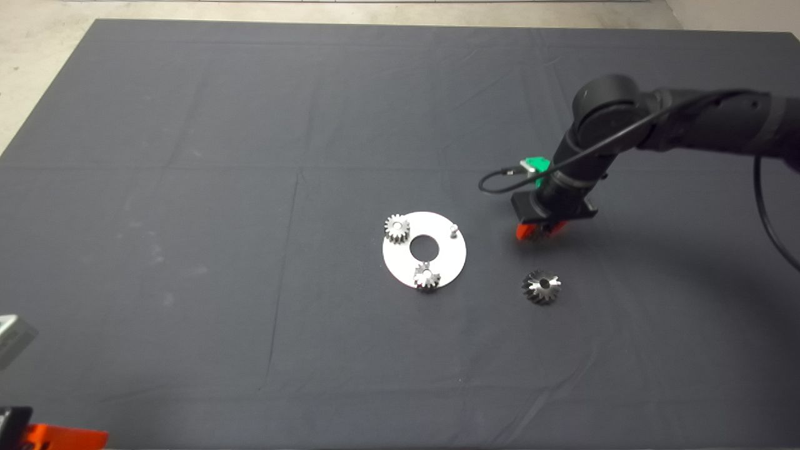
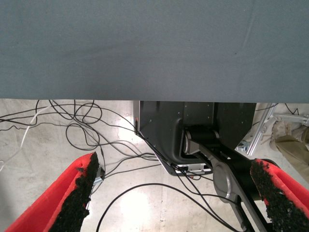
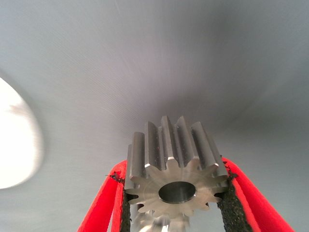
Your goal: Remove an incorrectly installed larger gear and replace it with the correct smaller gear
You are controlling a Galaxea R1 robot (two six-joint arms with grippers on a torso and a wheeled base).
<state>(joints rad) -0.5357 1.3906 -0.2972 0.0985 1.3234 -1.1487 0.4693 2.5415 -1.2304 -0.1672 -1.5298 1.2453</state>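
Observation:
The larger gear, dark and conical with shiny slanted teeth, lies on the mat to the right of the white round plate. Beyond it and just right of the plate, my right gripper hovers low over the mat. In the right wrist view this gripper is shut on the smaller gear, a steel gear with a centre hole, pinched at its sides between the black pads. My left gripper waits open and empty at the lower left edge.
On the plate sit two bright silver gears, a bare upright pin and a centre hole. The plate's edge shows in the right wrist view. Floor cables and the robot's base show in the left wrist view.

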